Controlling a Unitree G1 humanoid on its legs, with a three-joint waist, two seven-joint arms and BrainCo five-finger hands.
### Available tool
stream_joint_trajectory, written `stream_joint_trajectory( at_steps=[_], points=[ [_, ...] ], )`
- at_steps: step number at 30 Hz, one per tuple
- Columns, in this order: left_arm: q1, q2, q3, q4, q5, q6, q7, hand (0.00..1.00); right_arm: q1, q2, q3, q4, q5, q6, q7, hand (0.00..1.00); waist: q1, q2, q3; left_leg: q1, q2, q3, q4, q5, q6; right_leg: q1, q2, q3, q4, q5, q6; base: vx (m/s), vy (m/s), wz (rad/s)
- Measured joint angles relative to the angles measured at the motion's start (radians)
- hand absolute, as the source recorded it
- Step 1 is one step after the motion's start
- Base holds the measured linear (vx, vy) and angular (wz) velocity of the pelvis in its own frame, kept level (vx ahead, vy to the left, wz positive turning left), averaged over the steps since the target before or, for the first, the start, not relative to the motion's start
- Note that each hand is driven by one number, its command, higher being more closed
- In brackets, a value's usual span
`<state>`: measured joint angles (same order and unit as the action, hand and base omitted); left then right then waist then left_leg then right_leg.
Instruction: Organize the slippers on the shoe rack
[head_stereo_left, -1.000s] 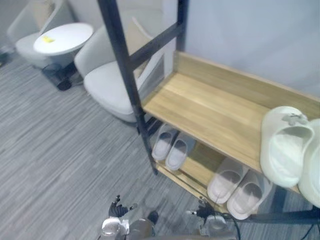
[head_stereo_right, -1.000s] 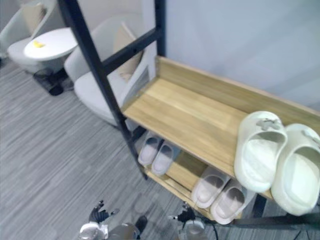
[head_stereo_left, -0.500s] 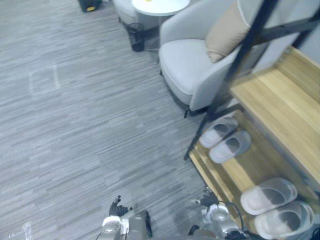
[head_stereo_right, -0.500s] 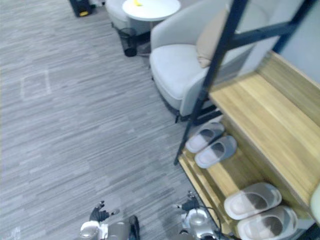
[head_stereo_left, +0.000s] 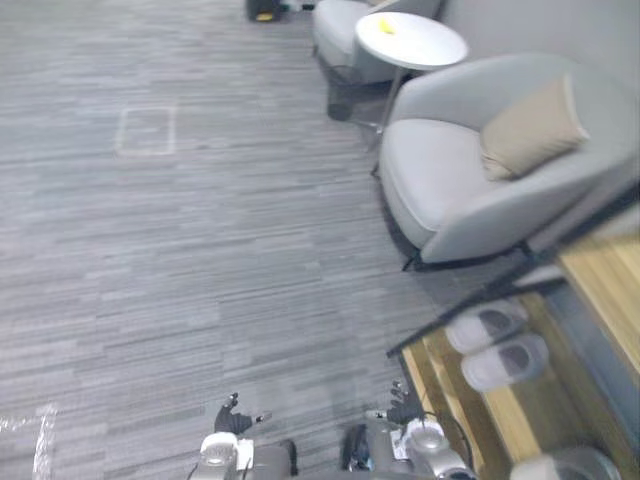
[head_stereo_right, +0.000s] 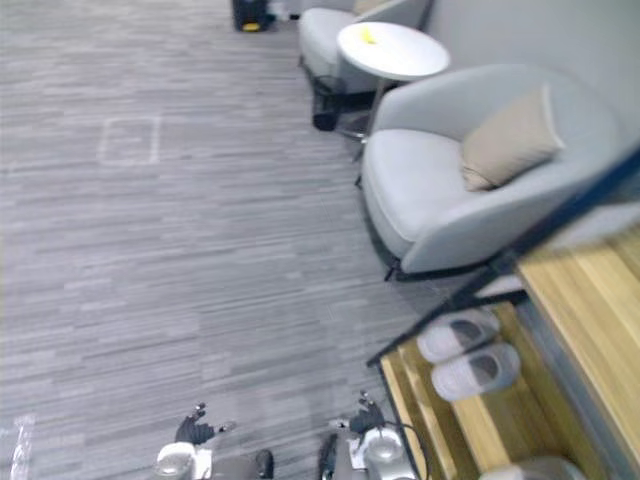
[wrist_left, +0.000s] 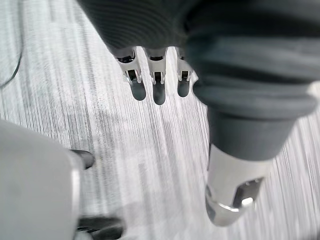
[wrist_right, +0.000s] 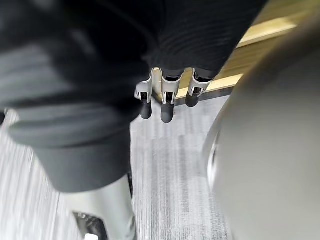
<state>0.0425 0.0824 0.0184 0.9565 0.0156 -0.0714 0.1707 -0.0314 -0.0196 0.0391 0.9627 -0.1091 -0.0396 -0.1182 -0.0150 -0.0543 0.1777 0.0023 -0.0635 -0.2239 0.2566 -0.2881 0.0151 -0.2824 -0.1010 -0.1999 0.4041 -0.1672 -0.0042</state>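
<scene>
The left hand (wrist_left: 158, 91) is seen close up from its wrist: the fingers are straight and loosely spread, nothing is held, and only carpet (head_stereo_left: 200, 250) lies beyond them. Its thumb (wrist_left: 231, 197) is set apart from the fingers and touches nothing. The right hand (wrist_right: 167, 109) is likewise relaxed and empty, its fingers straight, with a wooden edge of the rack (wrist_right: 250, 47) blurred beyond the tips. In the head views both hands are small, low at the 6 o'clock edge, and little of them can be made out.

From the right hand, a pair of slippers (head_stereo_left: 507, 360) is found toward 2 o'clock, set side by side on the lower shelf (head_stereo_left: 470, 400), toes pointing inward. A further slipper (head_stereo_left: 562, 466) lies toward 4 o'clock on the same shelf, cut off by the picture's edge, so its partner cannot be judged. A dark post (head_stereo_left: 520, 275) of the rack crosses just above the pair. The upper shelf (head_stereo_left: 612, 290) is clipped at 3 o'clock, and what it carries cannot be told.

Beyond the rack, at 1 o'clock, an armchair (head_stereo_left: 440, 175) with a cushion (head_stereo_left: 530, 125) stands close to the post. A round table (head_stereo_left: 412, 40) is seen near 12 o'clock, with a small yellow object (head_stereo_left: 387, 27) that is too small to name. From 9 to 12 o'clock, open carpet runs to the picture's edges.
</scene>
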Motion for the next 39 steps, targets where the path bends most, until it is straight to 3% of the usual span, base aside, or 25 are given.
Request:
stream_joint_trajectory(
  at_steps=[1,2,3,4,5,7,11,12,13,14,15,16,18,19,21,23,24,27,29,31,33,34,36,37,39],
  points=[
    [0.001,-0.007,0.012,0.004,-0.003,-0.001,0.001,0.0,-0.006,0.0,-0.01,0.011,0.0,0.001,0.0,0.0,0.016,0.03,-0.013,-0.023,0.026,-0.022,0.062,-0.005,-0.033,0.04,0.011,-0.057,-0.031,-0.009,-0.009,0.6,-0.308,1.49],
    [0.001,-0.009,0.016,0.004,-0.004,-0.001,0.0,0.0,-0.012,0.0,-0.016,0.015,0.0,0.001,-0.001,0.0,0.019,0.033,-0.011,-0.041,0.028,-0.016,0.089,0.003,-0.047,0.051,0.012,-0.071,-0.041,-0.011,-0.013,0.54,-0.227,1.22],
    [0.009,-0.022,0.041,-0.006,-0.01,0.0,-0.001,0.0,-0.028,-0.003,-0.026,0.033,0.0,0.0,-0.002,0.0,0.017,0.041,-0.002,-0.094,0.03,0.03,0.216,0.041,-0.112,0.102,0.013,-0.095,-0.073,-0.015,-0.02,0.51,-0.212,1.01],
    [0.013,-0.024,0.063,-0.018,-0.017,0.0,0.0,0.0,-0.03,-0.004,-0.018,0.037,0.001,0.008,-0.002,0.0,0.019,0.04,0.017,-0.138,0.046,0.109,0.374,0.094,-0.129,0.196,0.026,-0.103,-0.131,-0.02,-0.026,0.51,-0.207,0.9],
    [0.018,-0.023,0.069,-0.022,-0.017,0.0,0.0,0.0,-0.03,-0.004,-0.011,0.036,0.001,0.01,-0.002,0.0,0.022,0.042,0.016,-0.15,0.059,0.139,0.425,0.113,-0.119,0.224,0.033,-0.104,-0.154,-0.02,-0.027,0.49,-0.177,0.46],
    [0.025,-0.028,0.105,-0.054,-0.025,-0.007,-0.001,0.0,-0.048,0.001,0.013,0.037,0.001,0.012,-0.006,0.0,0.044,0.034,0.036,-0.226,0.113,0.312,0.583,-0.01,-0.086,0.379,0.061,-0.075,-0.259,-0.04,-0.06,0.47,-0.129,0.11],
    [-0.002,-0.037,0.12,-0.088,-0.059,-0.015,-0.001,0.0,-0.127,-0.008,0.012,0.034,0.002,0.011,-0.015,0.0,0.071,0.027,0.069,-0.396,0.071,0.379,0.453,-0.061,-0.038,0.449,0.039,-0.064,-0.319,-0.04,-0.06,0.43,-0.018,-0.15],
    [-0.012,-0.04,0.121,-0.101,-0.06,-0.019,-0.001,0.0,-0.137,-0.01,0.012,0.033,0.002,0.01,-0.016,0.0,0.078,0.025,0.08,-0.436,0.055,0.378,0.356,-0.015,-0.036,0.473,0.03,-0.073,-0.329,-0.04,-0.059,0.38,0.068,-0.02],
    [-0.016,-0.043,0.12,-0.103,-0.063,-0.03,0.0,0.0,-0.14,-0.01,0.014,0.034,0.002,0.01,-0.018,0.0,0.089,0.034,0.088,-0.46,0.054,0.379,0.127,0.127,-0.029,0.523,0.034,-0.086,-0.346,-0.044,-0.053,0.51,0.103,-0.05],
    [-0.015,-0.043,0.121,-0.102,-0.067,-0.031,0.0,0.0,-0.14,-0.009,0.015,0.034,0.002,0.01,-0.018,0.0,0.096,0.043,0.089,-0.458,0.059,0.38,0.058,0.176,-0.022,0.542,0.039,-0.087,-0.349,-0.05,-0.042,0.6,0.146,-0.14],
    [-0.02,-0.042,0.124,-0.101,-0.083,-0.031,-0.001,0.0,-0.139,-0.008,0.021,0.037,0.002,0.011,-0.019,0.0,0.117,0.039,0.091,-0.439,0.057,0.413,0.045,0.299,0.05,0.585,0.032,-0.08,-0.356,-0.069,-0.01,0.6,0.138,-0.04],
    [-0.033,-0.04,0.148,-0.1,-0.084,-0.031,0.0,0.0,-0.149,0.001,0.041,0.039,0.002,0.009,-0.018,0.0,0.123,-0.003,0.083,-0.444,0.02,0.421,0.059,0.258,0.061,0.565,-0.01,-0.069,-0.343,-0.029,0.014,0.58,0.141,-0.02],
    [-0.031,-0.052,0.181,-0.1,-0.096,-0.03,-0.001,0.0,-0.154,0.006,0.044,0.038,0.001,0.005,-0.017,0.0,0.124,-0.002,0.083,-0.45,0.014,0.42,0.14,0.196,0.101,0.559,-0.024,-0.036,-0.276,0.03,0.065,0.59,0.191,0.25],
    [-0.03,-0.055,0.186,-0.089,-0.096,-0.026,0.0,0.0,-0.138,0.011,0.036,0.042,0.0,0.007,-0.015,0.0,0.125,-0.004,0.082,-0.39,-0.009,0.401,0.175,0.129,0.114,0.529,-0.048,0.003,-0.086,0.078,0.122,0.61,0.231,0.38],
    [-0.03,-0.054,0.179,-0.06,-0.095,-0.021,-0.001,0.0,-0.12,0.016,0.026,0.041,0.0,0.003,-0.009,0.0,0.117,-0.001,0.083,-0.297,-0.03,0.365,0.167,0.075,0.113,0.441,-0.058,0.064,0.228,0.117,0.163,0.57,0.225,0.43],
    [-0.026,-0.051,0.179,-0.037,-0.093,-0.003,0.0,0.0,-0.086,0.02,0.011,0.034,0.0,0.004,-0.003,0.0,0.108,0.004,0.086,-0.146,-0.045,0.313,0.108,0.045,0.112,0.316,-0.057,0.058,0.567,0.072,0.112,0.59,0.189,0.62],
    [-0.011,-0.053,0.178,-0.032,-0.088,-0.002,0.0,0.0,-0.055,0.02,0.011,0.029,0.0,0.001,0.0,0.0,0.093,0.019,0.083,-0.036,-0.046,0.267,0.035,0.043,0.113,0.228,-0.055,0.019,0.649,0.021,0.057,0.52,0.115,0.69],
    [-0.003,-0.049,0.163,-0.013,-0.086,-0.002,0.0,0.0,-0.025,0.015,0.01,-0.003,-0.002,0.0,0.001,0.0,0.066,0.028,0.081,0.115,-0.033,0.202,-0.048,0.036,0.103,0.055,-0.041,-0.033,0.498,-0.1,0.033,0.57,0.032,0.78],
    [-0.003,-0.054,0.161,-0.013,-0.085,-0.003,0.001,0.0,-0.028,0.012,0.005,-0.009,-0.001,-0.001,0.0,0.0,0.064,0.029,0.079,0.157,-0.02,0.17,-0.059,0.032,0.1,-0.02,-0.005,-0.008,0.303,-0.09,0.043,0.49,-0.059,0.72],
    [-0.004,-0.057,0.155,-0.015,-0.076,-0.004,0.0,0.0,-0.037,0.014,0.006,-0.009,-0.001,-0.001,0.0,0.0,0.049,0.025,0.072,0.222,0.002,0.098,-0.096,-0.018,0.069,-0.066,0.041,0.03,-0.087,0.063,0.056,0.51,-0.117,0.94],
    [0.008,-0.051,0.156,-0.016,-0.075,-0.004,0.0,0.0,-0.035,0.019,0.006,-0.007,-0.001,0.001,-0.001,0.0,0.048,0.01,0.064,0.259,0.003,0.066,-0.104,-0.055,0.051,-0.077,0.049,0.053,-0.192,0.137,0.041,0.58,-0.237,0.88],
    [0.023,-0.061,0.159,-0.015,-0.071,-0.004,0.0,0.0,-0.032,0.021,0.004,-0.005,-0.001,0.003,-0.001,0.0,0.042,0.016,0.036,0.283,0.023,0.017,-0.07,-0.079,0.035,-0.088,0.058,0.067,-0.103,0.237,-0.01,0.54,-0.252,0.94],
    [0.029,-0.085,0.162,-0.021,-0.056,-0.004,0.0,0.0,-0.029,0.019,0.003,-0.008,-0.001,0.007,-0.002,0.0,0.046,0.058,0.017,0.233,0.052,0.027,0.076,-0.077,0.027,-0.069,0.067,0.022,-0.071,0.184,-0.019,0.61,-0.241,0.7],
    [0.028,-0.12,0.208,-0.026,-0.055,-0.001,0.0,0.0,-0.024,0.018,0.01,-0.024,0.0,0.014,-0.001,0.0,0.034,0.107,0.016,0.096,0.085,0.115,0.408,-0.003,-0.055,-0.004,0.098,-0.012,-0.078,0.133,-0.036,0.62,-0.235,0.47],
    [0.042,-0.136,0.245,-0.043,-0.055,0.001,0.002,0.0,-0.015,0.025,0.038,-0.058,0.0,0.019,-0.001,0.0,0.052,0.126,0.019,0.004,0.156,0.216,0.64,0.118,-0.078,0.073,0.125,-0.004,-0.113,0.105,-0.056,0.61,-0.154,-0.06]
  ],
)
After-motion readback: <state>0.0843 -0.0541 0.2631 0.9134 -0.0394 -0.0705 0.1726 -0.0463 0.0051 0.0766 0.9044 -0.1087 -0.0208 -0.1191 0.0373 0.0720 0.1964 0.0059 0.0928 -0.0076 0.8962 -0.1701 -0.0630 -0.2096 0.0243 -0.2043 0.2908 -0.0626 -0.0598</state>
